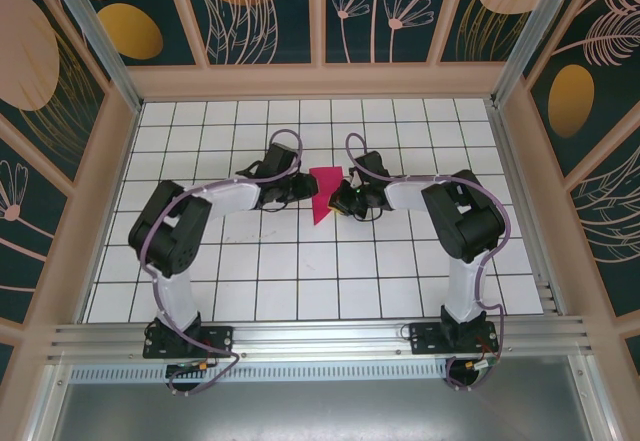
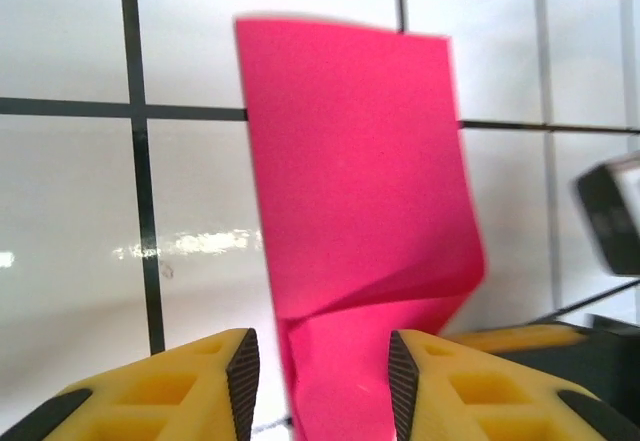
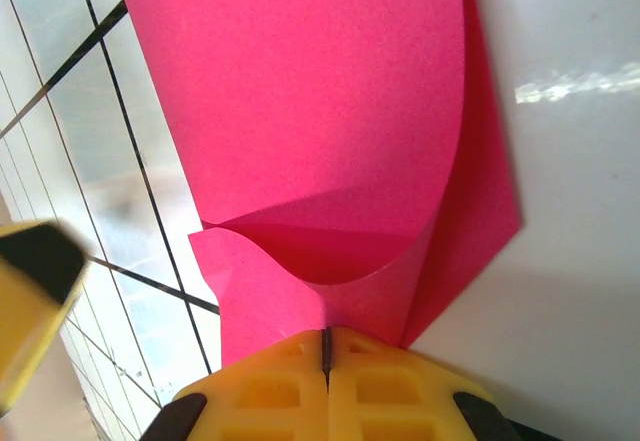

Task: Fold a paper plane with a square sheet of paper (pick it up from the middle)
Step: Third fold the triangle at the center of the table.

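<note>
Right wrist view, bottom centre: right gripper (image 3: 325, 343) shut on pink paper (image 3: 320, 111), prob. holding fold; left gripper (image 2: 320, 366) part-open, jaws empty.

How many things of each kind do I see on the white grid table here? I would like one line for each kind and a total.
Pink paper sheet: 1
Grippers: 2, the left gripper and the right gripper
Total: 3
</note>
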### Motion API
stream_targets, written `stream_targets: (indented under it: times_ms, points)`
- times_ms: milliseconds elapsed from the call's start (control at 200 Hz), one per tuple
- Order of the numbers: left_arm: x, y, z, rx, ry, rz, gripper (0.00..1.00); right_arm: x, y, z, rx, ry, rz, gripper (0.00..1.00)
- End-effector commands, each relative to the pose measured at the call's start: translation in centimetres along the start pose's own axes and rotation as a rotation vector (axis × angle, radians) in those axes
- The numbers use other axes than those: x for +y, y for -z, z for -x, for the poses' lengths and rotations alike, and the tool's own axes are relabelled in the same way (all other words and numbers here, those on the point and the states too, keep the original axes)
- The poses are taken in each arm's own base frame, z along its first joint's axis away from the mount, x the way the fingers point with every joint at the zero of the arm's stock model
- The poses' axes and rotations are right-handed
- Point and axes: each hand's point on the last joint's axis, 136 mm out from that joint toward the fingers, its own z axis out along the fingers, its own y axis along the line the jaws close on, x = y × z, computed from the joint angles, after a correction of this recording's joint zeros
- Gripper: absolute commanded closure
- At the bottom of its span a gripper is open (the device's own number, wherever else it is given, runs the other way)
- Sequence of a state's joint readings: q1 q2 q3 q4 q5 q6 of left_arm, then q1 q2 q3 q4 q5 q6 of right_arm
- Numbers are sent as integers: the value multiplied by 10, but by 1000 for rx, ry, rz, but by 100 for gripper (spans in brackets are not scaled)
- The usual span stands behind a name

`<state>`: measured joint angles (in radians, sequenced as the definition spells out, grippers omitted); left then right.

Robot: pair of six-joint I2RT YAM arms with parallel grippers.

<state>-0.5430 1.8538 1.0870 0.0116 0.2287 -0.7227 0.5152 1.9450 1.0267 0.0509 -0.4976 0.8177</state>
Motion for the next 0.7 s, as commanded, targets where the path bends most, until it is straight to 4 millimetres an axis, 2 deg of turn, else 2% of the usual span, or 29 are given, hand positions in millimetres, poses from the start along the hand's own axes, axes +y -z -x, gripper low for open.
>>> stream_targets:
  times_ms: [0, 60, 95, 165, 275, 445, 696]
  points:
    - [-23, 21, 2, -31, 89, -122, 61, -46, -12, -14, 21, -98, -147, 100]
    - [-31, 26, -2, -29, 120, -172, 66, -46, -12, -14, 18, -104, -147, 100]
    - [-25, 26, -14, -3, 141, -172, 69, -47, -12, -14, 16, -109, -149, 100]
    - [-31, 28, -21, 19, 155, -208, 75, -47, -12, -14, 16, -116, -149, 100]
    - [-39, 24, -35, 74, 165, -246, 83, -49, -13, -15, 19, -123, -153, 100]
    - [-39, 9, -57, 144, 161, -235, 85, -49, -13, -14, 17, -133, -155, 100]
    - [-27, -8, -67, 181, 174, -187, 86, -51, -14, -14, 20, -138, -159, 100]
